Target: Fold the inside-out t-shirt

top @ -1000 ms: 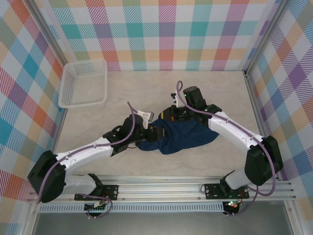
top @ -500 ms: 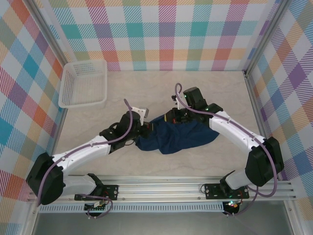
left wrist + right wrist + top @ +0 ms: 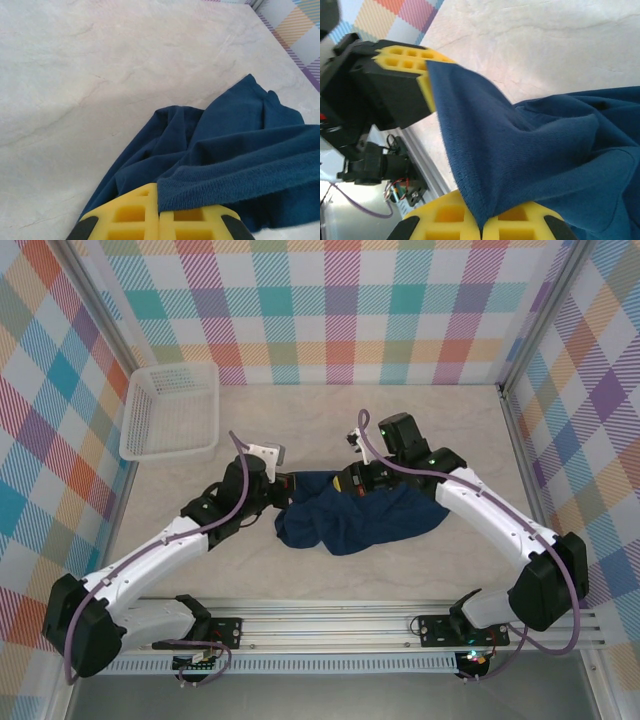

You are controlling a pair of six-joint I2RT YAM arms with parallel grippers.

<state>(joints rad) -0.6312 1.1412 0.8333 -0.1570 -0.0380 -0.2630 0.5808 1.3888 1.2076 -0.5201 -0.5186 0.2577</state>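
The inside-out t-shirt [image 3: 360,515] is a rumpled dark navy heap at the middle of the table. My left gripper [image 3: 286,486] sits at its upper left edge, shut on a ribbed hem [image 3: 215,182] that comes out between the yellow fingertips [image 3: 135,215]. My right gripper [image 3: 352,480] sits at the heap's top middle, shut on the same hem [image 3: 470,165]. That edge runs taut from my right gripper [image 3: 481,226] to the left gripper [image 3: 427,75]. Nothing of a print shows.
A white mesh basket [image 3: 172,410] stands at the back left corner. Checked walls [image 3: 330,310] close in the back and both sides. A metal rail [image 3: 330,625] runs along the near edge. Bare table [image 3: 300,425] lies behind the shirt.
The left gripper has shut on the shirt's hem and moved left and back with it, drawing the edge taut. The right gripper has kept its hold, almost unmoved.
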